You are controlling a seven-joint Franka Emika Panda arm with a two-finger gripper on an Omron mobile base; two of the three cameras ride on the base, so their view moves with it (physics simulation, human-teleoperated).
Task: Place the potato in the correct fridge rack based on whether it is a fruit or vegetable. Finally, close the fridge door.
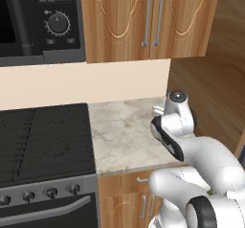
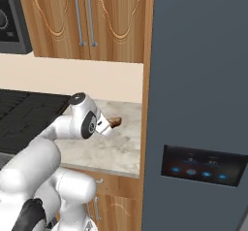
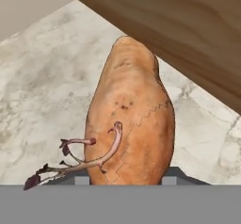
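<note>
The fingers point(image 3: 168, 180) stood narrow, one tip on each side of the potato's point(image 3: 131, 119) near end, apparently clamping it. The potato lay at the right end of the desk point(image 2: 114, 152), close to the wooden side panel point(image 3: 179, 30) that met the fridge front point(image 2: 193, 70). To do this step well, the hold should probably be firm and centred before any lift, since the potato was long and tapered and could pivot out of a grip taken so near one end. The lift should go straight up and away from the panel, so the far tip would not scrape it. The finger tips were mostly cut off at the bottom of the hand view, so how deep they reached was unclear. Whether the potato's underside touched the desk could not be told. The thin sprouts point(image 3: 75, 164) hid part of its lower left side.
</note>
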